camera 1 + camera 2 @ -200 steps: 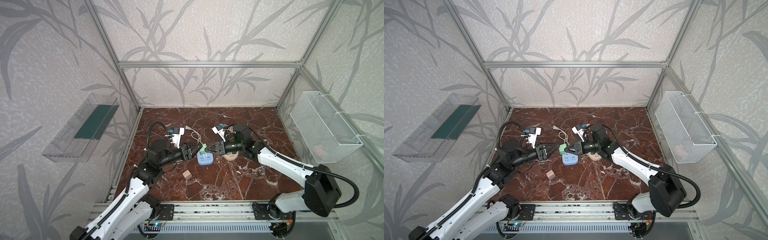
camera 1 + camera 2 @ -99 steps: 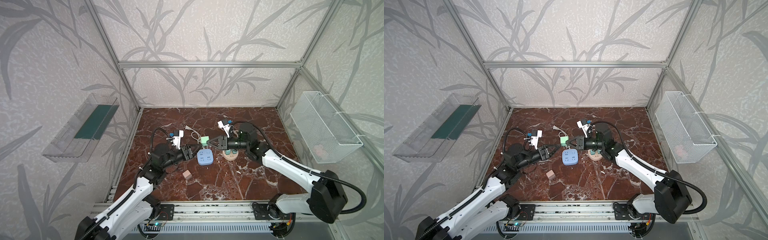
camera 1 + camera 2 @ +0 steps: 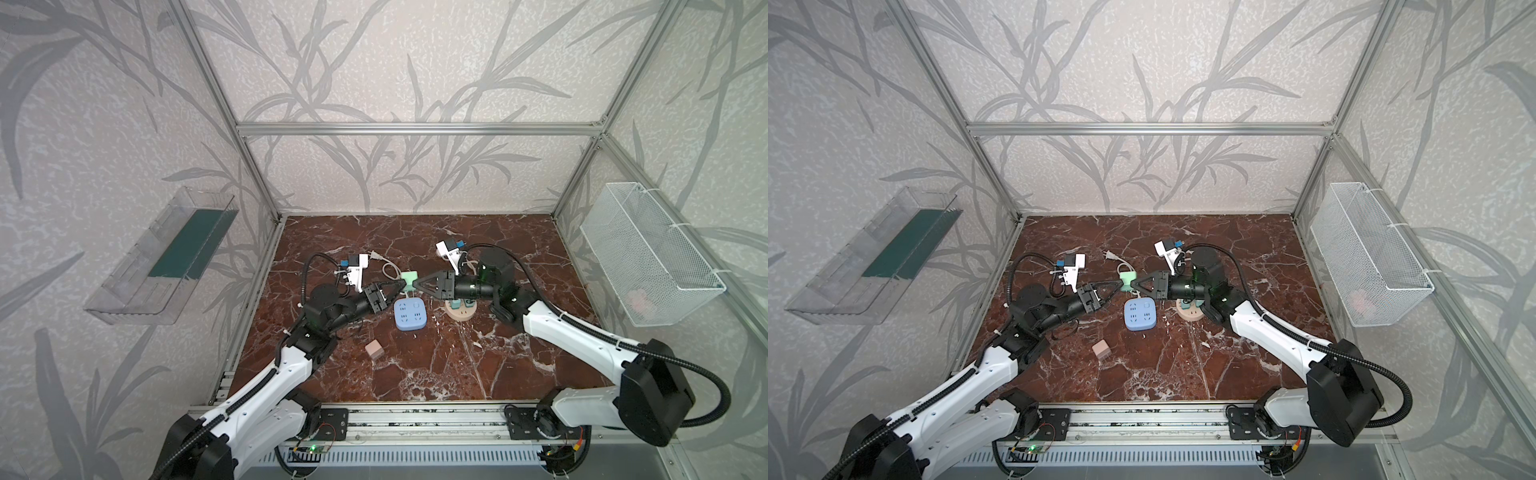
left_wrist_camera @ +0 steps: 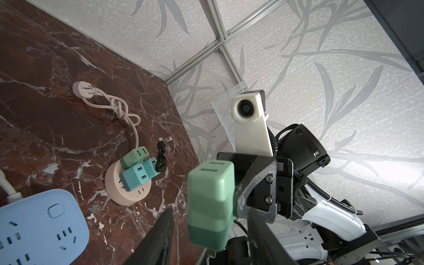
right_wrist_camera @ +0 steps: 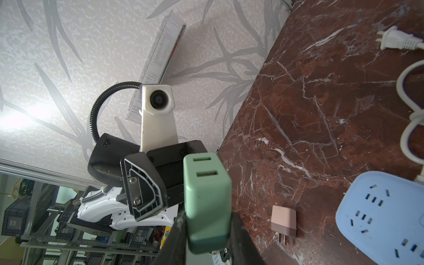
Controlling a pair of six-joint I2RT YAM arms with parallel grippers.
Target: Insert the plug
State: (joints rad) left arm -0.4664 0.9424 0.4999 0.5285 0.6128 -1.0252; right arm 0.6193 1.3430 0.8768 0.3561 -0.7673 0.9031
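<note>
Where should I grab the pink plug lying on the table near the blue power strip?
Best pinch the pink plug across the two long sides of its pale body, coming down from above. It lies flat on the table with those sides exposed, and its prongs stick out of the darker end, so stay off that end.
</note>
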